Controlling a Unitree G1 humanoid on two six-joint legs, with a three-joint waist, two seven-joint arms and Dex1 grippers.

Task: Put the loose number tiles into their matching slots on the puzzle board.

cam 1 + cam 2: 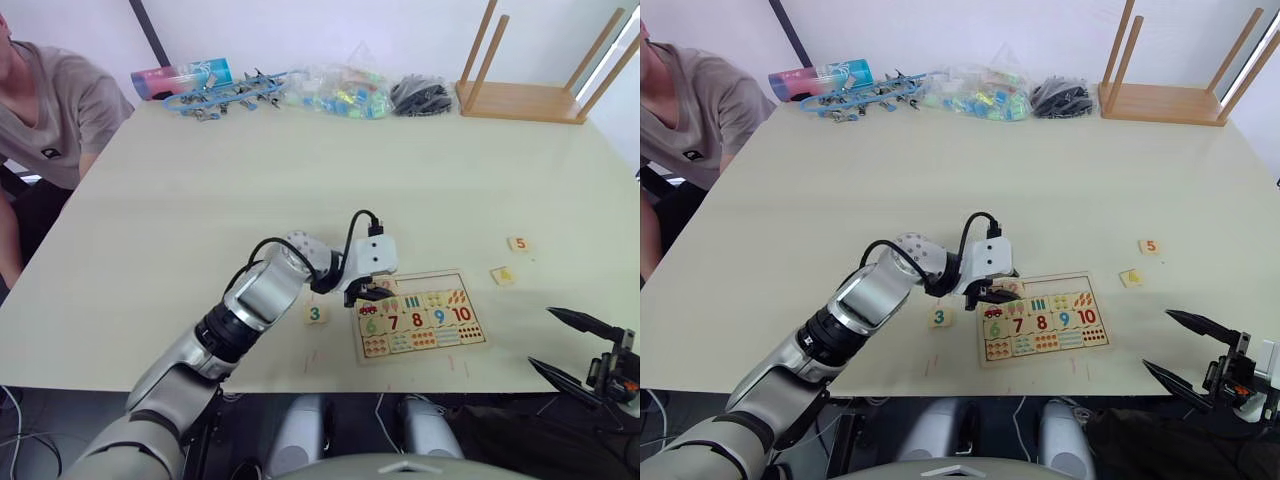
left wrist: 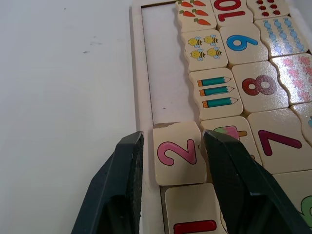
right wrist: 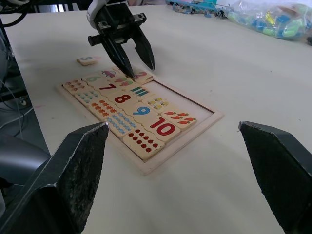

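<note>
Left gripper stands over the top row of the flat pale wooden puzzle board, black fingers parted either side of the pink "2" tile, which lies in its slot. Green "3" tile lies just left of the board. Right gripper hangs spread wide, well apart.

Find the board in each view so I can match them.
Left eye: board, low, right of centre.
Right eye: board, low, just right of centre.
Left wrist: board under and ahead of the left tool.
Right wrist: board ahead, left tool at its far end.
Shared landmark: the red 10.
</note>
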